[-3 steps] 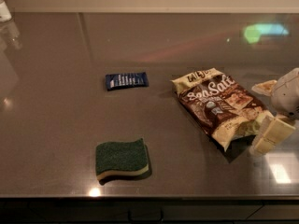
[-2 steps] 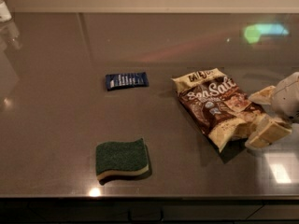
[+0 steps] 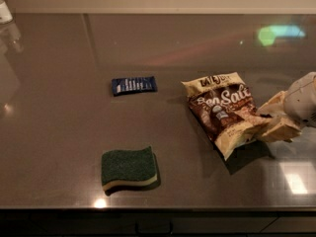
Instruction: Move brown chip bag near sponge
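Observation:
The brown chip bag [image 3: 221,108] lies right of the middle of the dark table, with "Sea Salt" lettering facing up. Its near right end is crumpled and raised off the surface, with a shadow under it. My gripper [image 3: 274,118] comes in from the right edge and is shut on that raised right edge of the bag. The sponge [image 3: 129,168], dark green on top over pale foam, lies flat near the front edge. It is to the left of the bag and well apart from it.
A small dark-blue flat packet [image 3: 134,85] lies left of the bag, behind the sponge. A pale bottle-like object [image 3: 5,11] stands at the far left corner. The glossy table [image 3: 59,132] ends at a front edge just below the sponge.
My gripper has closed, and the bag's near end has crumpled with it. The sponge and the blue packet have not moved.

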Robot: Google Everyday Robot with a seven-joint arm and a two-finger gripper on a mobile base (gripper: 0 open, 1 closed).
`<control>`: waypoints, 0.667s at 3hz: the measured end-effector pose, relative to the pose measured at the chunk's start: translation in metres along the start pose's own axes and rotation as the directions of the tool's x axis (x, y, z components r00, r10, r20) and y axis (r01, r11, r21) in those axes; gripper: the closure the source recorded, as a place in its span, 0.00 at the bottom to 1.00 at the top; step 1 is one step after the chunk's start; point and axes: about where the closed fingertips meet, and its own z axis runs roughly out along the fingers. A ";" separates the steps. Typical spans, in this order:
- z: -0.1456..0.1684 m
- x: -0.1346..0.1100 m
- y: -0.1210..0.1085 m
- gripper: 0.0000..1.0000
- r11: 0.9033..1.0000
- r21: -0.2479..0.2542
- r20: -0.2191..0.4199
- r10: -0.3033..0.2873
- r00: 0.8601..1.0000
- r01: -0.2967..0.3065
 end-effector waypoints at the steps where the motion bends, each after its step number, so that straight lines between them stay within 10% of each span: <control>1: -0.010 -0.015 -0.005 0.94 1.000 0.013 0.019 0.019 1.000 -0.019; 2: -0.023 -0.045 -0.011 1.00 1.000 0.003 0.082 0.025 0.996 -0.025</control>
